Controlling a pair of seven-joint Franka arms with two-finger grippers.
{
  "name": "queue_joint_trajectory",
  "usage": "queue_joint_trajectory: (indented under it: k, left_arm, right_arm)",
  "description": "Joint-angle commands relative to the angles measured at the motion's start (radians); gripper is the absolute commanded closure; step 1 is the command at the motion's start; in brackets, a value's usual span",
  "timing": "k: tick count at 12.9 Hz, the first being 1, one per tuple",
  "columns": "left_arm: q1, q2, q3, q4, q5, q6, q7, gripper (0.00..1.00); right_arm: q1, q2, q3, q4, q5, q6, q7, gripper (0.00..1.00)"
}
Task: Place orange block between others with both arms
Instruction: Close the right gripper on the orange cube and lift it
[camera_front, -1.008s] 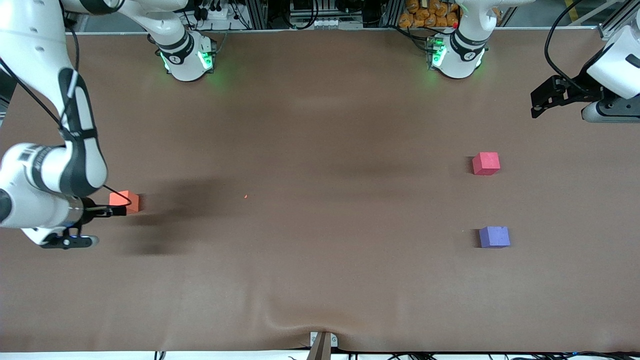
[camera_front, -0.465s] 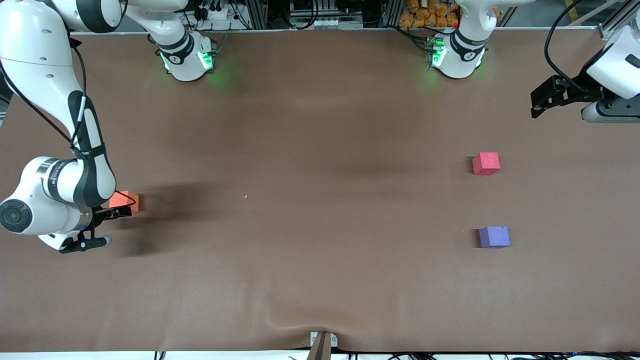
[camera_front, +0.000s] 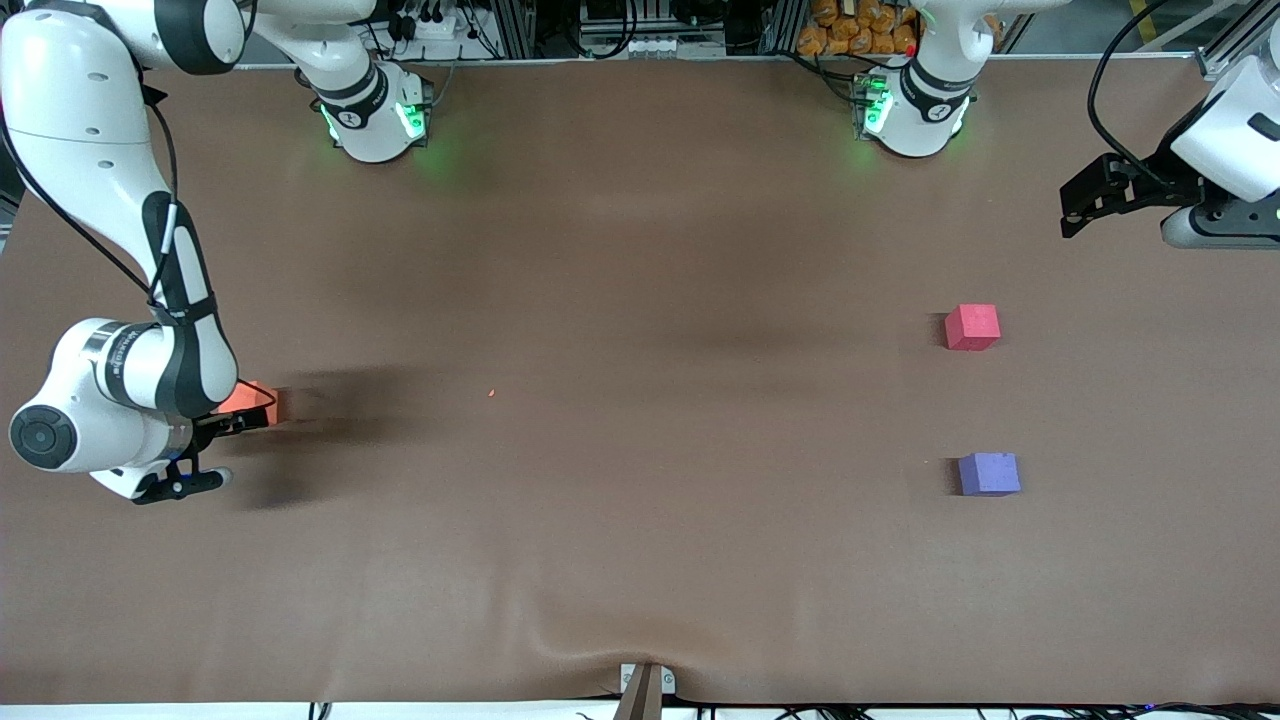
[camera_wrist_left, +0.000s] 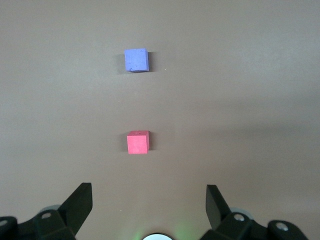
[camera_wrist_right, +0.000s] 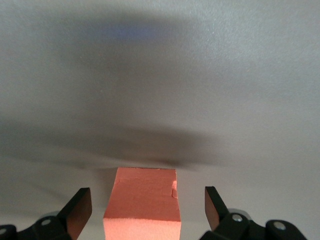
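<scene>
The orange block (camera_front: 252, 399) lies on the table at the right arm's end, partly covered by the right wrist. My right gripper (camera_wrist_right: 145, 207) is low over it and open, one finger on each side of the orange block (camera_wrist_right: 142, 202), with a gap on both sides. The pinkish-red cube (camera_front: 971, 327) and the purple-blue cube (camera_front: 989, 474) sit toward the left arm's end, the purple-blue one nearer the front camera. My left gripper (camera_front: 1085, 205) waits open in the air, apart from them. The left wrist view shows the pinkish-red cube (camera_wrist_left: 137, 142) and the purple-blue cube (camera_wrist_left: 136, 60) past the left gripper (camera_wrist_left: 148, 200).
The brown table cover (camera_front: 640, 450) has a small wrinkle near its front edge, by a bracket (camera_front: 645, 685). A tiny orange speck (camera_front: 491, 393) lies near the middle. The arm bases (camera_front: 375, 110) stand along the table's back edge.
The right arm has swung down and shifted slightly toward the orange block, covering more of it. The left arm and both other cubes have not moved.
</scene>
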Motion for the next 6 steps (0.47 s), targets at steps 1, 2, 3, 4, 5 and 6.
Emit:
queue_joint_trajectory:
  k: [1,2,3,4,5,6]
  left_arm:
    - [0.0,0.002,-0.002,0.005,-0.009,-0.007,-0.017,0.0]
    - [0.0,0.002,-0.002,0.005,-0.009,-0.007,-0.017,0.0]
    - [0.001,0.0,-0.002,0.005,-0.008,-0.007,-0.017,0.0]
    - [0.003,0.0,-0.002,0.006,-0.005,-0.007,-0.015,0.0]
    - [0.004,0.0,0.0,0.008,-0.003,-0.007,-0.015,0.0]
    - [0.006,-0.003,0.0,0.008,-0.002,-0.007,-0.014,0.0]
  right_arm:
    - [-0.026,-0.004,0.013,-0.014,-0.004,-0.004,-0.026,0.1]
    - [-0.027,-0.004,0.013,-0.016,-0.004,-0.009,-0.037,0.23]
    - [-0.029,-0.004,0.013,-0.016,-0.004,-0.009,-0.052,0.37]
    - [-0.03,-0.005,0.013,-0.014,-0.004,-0.009,-0.057,0.46]
    - [-0.029,-0.007,0.013,-0.013,-0.004,-0.009,-0.056,0.51]
    - [-0.024,-0.01,0.013,-0.001,-0.003,-0.007,-0.054,0.51]
